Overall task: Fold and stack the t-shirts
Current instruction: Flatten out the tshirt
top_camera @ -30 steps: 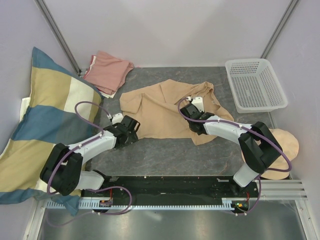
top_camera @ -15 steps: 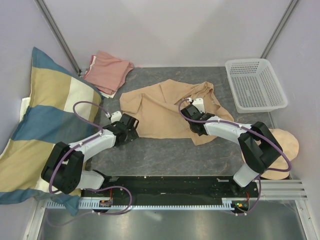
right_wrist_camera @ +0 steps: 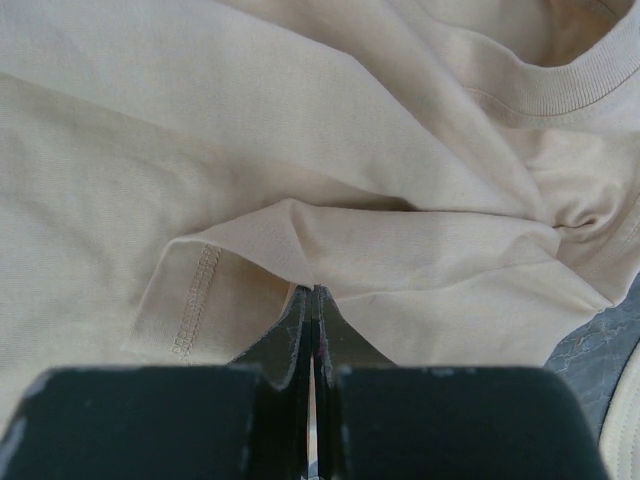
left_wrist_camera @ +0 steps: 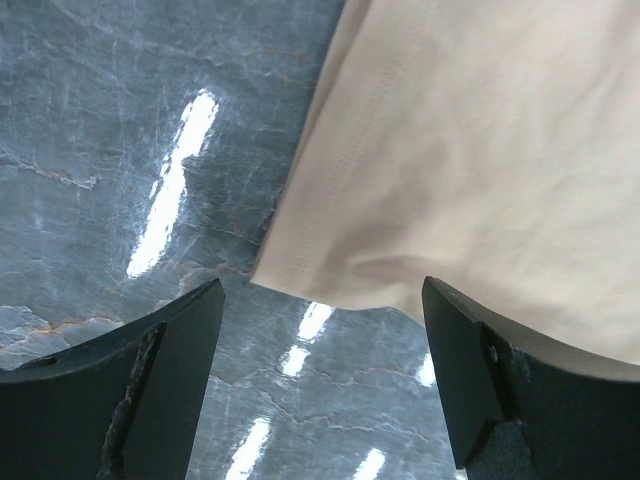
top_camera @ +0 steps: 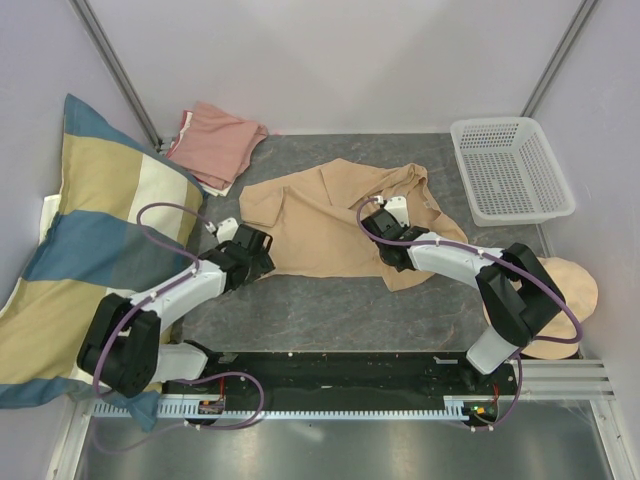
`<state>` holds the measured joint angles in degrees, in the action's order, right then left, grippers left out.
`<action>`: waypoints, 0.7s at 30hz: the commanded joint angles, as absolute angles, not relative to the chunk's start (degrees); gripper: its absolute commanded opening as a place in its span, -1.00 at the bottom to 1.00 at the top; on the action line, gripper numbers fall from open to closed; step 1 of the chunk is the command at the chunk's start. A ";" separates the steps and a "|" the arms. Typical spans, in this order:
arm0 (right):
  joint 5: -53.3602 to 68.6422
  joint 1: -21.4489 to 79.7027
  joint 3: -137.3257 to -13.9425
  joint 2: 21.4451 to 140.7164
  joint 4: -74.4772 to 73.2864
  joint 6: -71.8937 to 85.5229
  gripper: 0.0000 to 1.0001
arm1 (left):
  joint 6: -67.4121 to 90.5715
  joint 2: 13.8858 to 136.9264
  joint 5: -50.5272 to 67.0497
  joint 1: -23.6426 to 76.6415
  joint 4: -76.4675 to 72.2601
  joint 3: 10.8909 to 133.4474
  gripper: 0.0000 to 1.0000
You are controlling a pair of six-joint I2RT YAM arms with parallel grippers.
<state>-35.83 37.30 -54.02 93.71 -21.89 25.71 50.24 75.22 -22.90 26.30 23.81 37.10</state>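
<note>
**Right gripper pinches the tan tee; left gripper is spread at its hem**

The right gripper (right_wrist_camera: 311, 298) has its jaws pressed together, and a raised fold of the tan t-shirt (right_wrist_camera: 200, 150) runs straight into the fingertips, so the cloth is nipped between them. Just left of those tips lies a stitched hem edge. Ahead and to the right is the ribbed neckband. From above, this gripper (top_camera: 386, 211) sits on the right half of the tan t-shirt (top_camera: 315, 215), near its crumpled collar end.

The left gripper (left_wrist_camera: 322, 300) stands with its jaws wide apart and holds nothing. The lower-left corner of the tan t-shirt (left_wrist_camera: 480, 150) lies just ahead of the gap between the fingers, flat on the grey marbled table (left_wrist_camera: 120, 150). I cannot tell whether the fingertips touch the cloth. From above, this gripper (top_camera: 254, 243) is at the shirt's left edge.

The salmon-pink t-shirt (top_camera: 215, 140) lies folded well beyond the left gripper, at the far left corner of the table (top_camera: 330, 300). A striped pillow (top_camera: 90, 230) lies to that gripper's left. A white basket (top_camera: 512, 170) sits far right of the right gripper, and a beige domed hat (top_camera: 565, 285) lies beside that arm.
</note>
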 commanded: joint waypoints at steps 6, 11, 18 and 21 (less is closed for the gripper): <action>-35.16 37.18 -54.84 95.19 -21.88 26.28 -1.00 | 50.71 72.68 -23.20 25.93 22.85 35.68 0.74; -35.24 37.18 -54.49 94.84 -21.89 26.02 -1.00 | 50.89 75.50 -24.52 25.84 21.18 36.12 0.74; -35.59 37.09 -53.88 94.83 -21.88 25.66 -1.00 | 49.66 76.82 -25.05 24.26 20.83 38.14 0.73; -35.51 37.09 -53.79 94.92 -21.88 25.49 -1.00 | 49.31 77.08 -25.05 23.73 20.83 38.15 0.73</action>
<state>-35.20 37.26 -54.02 94.89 -21.87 25.67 50.22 76.49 -22.55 24.67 22.81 36.07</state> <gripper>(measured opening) 0.007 0.867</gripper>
